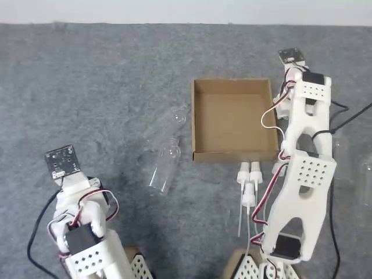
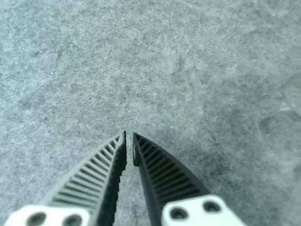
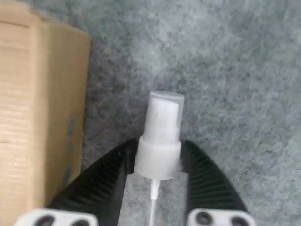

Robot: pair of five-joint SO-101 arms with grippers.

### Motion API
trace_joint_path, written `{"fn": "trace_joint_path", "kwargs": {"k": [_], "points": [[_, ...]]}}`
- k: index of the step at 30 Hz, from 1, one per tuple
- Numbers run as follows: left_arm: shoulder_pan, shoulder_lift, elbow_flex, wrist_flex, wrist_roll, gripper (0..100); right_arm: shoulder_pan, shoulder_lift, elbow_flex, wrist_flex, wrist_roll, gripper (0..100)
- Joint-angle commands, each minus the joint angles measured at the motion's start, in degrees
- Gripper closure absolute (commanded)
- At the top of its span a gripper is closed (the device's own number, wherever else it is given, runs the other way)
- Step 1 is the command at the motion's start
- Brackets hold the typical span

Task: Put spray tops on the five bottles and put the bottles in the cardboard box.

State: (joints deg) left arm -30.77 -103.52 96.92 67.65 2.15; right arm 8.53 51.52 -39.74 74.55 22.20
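My right gripper (image 3: 157,151) is closing on a white spray top (image 3: 163,117), its fingers at both sides of the collar, with the thin tube hanging down between them. It sits just off the outer wall of the cardboard box (image 3: 33,108). In the high view the box (image 1: 197,116) stands open in the middle with nothing inside, and the right arm (image 1: 305,116) stretches along its right side. Two clear bottles (image 1: 164,167) (image 1: 168,123) lie uncapped to the left of the box. My left gripper (image 2: 129,137) is shut over bare grey carpet.
Four more spray tops (image 1: 249,174) with long tubes lie just in front of the box. More clear bottles (image 1: 366,180) lie at the right edge, beyond the right arm. The left arm (image 1: 78,221) stays at the front left, with open carpet ahead of it.
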Motion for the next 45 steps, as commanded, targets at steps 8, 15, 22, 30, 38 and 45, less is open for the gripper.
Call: {"fn": "trace_joint_path", "kwargs": {"k": [8,15,22,30,38,45], "points": [[0.09,-0.97,-0.40,-1.41,-0.18,98,-1.63,-6.73,-2.11,2.86,-2.73,98.2],[0.09,-0.97,-0.40,-1.41,-0.18,98,-1.71,-16.48,-2.11,11.30,-4.13,98.2],[0.09,-0.97,-0.40,-1.49,-0.18,98,-3.30,-25.01,-2.11,22.55,-4.04,98.2],[0.09,-0.97,-0.40,-1.41,-0.26,98,-11.74,-39.60,6.86,28.35,-8.18,98.2],[0.09,-0.88,-0.40,-1.32,-0.26,98,-28.44,-55.60,26.90,24.31,-8.97,97.9],[0.09,-0.88,-0.40,-1.32,-0.26,98,-44.53,-58.59,39.82,11.91,-17.49,97.8]]}}
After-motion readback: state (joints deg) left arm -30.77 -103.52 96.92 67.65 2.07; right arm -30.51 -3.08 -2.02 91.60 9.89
